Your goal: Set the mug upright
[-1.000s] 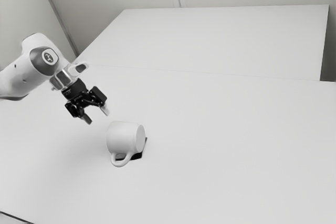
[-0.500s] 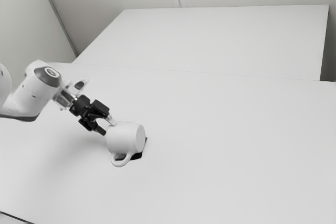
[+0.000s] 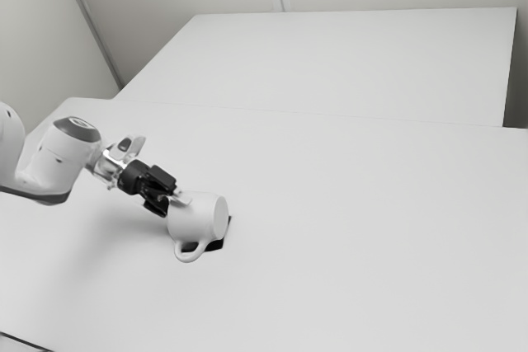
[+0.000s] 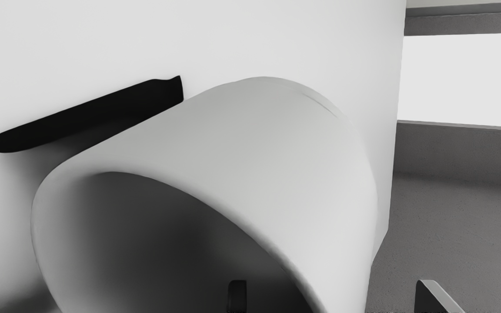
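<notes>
A plain white ceramic-looking mug (image 3: 198, 218) lies on its side on a pale, flat table (image 3: 346, 245), mouth toward the arm. Astride its wall, one finger inside and one outside, the black two-finger gripper (image 4: 333, 298) stands open, grasping nothing, apparently placed to pinch and tip it upright.

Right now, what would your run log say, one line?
mug: on its side on table | gripper: open, one finger inside mug, one outside | upright: not yet

The wrist view's edge crops the mug (image 4: 250, 156), the exterior view's left edge the arm (image 3: 62, 158).
</notes>
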`<action>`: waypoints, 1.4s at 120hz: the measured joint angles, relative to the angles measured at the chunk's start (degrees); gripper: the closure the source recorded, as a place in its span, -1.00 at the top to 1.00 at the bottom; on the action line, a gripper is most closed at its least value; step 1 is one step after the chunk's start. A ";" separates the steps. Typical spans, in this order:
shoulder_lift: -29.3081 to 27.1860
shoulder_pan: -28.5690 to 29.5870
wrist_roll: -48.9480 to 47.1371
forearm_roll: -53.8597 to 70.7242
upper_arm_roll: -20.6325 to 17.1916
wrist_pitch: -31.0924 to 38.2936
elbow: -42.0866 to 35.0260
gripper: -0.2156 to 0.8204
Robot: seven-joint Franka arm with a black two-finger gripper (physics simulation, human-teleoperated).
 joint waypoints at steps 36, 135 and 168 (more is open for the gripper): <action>0.40 -0.30 3.02 -1.65 -0.18 -1.68 0.42 -0.63; -16.77 -1.68 9.98 23.94 -17.26 24.57 -5.42 -0.80; -19.55 -0.28 12.39 35.77 -20.90 33.85 -8.40 -0.81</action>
